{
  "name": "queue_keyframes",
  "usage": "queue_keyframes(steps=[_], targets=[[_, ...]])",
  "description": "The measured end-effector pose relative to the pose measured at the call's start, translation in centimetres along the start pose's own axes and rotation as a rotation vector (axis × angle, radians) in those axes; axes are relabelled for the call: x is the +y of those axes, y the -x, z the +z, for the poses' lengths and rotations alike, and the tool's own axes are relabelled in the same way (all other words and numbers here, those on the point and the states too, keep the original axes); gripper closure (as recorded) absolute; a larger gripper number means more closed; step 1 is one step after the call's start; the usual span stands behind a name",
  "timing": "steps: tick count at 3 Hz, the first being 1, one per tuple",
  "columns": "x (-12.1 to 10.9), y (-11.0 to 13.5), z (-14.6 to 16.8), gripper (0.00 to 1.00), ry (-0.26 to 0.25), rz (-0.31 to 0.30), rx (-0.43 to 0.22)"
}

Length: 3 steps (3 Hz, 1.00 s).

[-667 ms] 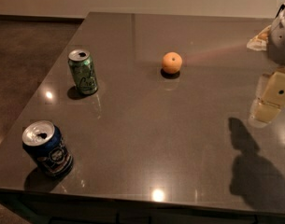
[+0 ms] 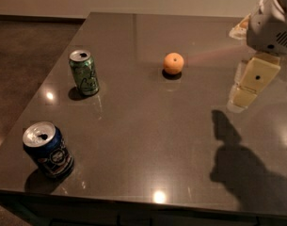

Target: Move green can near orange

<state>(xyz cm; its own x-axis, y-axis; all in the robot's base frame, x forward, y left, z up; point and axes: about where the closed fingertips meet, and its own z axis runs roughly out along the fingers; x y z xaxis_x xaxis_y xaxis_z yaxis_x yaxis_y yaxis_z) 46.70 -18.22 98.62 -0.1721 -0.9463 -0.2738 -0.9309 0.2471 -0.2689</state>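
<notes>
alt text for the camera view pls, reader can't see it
A green can stands at the left of a dark table, apart from an orange near the middle. The gripper hangs over the right side, and a blue can stands front left.

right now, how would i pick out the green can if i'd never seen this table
On the dark table, look left, away from the gripper over the right side. Two cans stand there; the green can is the farther one, about level with the orange. It is slim, green with pale swirls, unlike the nearer dark blue can.
</notes>
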Motion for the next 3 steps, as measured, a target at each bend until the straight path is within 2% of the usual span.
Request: queue_keyframes(steps=[2,3], targets=[[-3.1,10.0,4.0,0.00,-0.011,-0.045,-0.157],[-3.9,14.7,6.4,0.00,0.008,-0.044,-0.225]])
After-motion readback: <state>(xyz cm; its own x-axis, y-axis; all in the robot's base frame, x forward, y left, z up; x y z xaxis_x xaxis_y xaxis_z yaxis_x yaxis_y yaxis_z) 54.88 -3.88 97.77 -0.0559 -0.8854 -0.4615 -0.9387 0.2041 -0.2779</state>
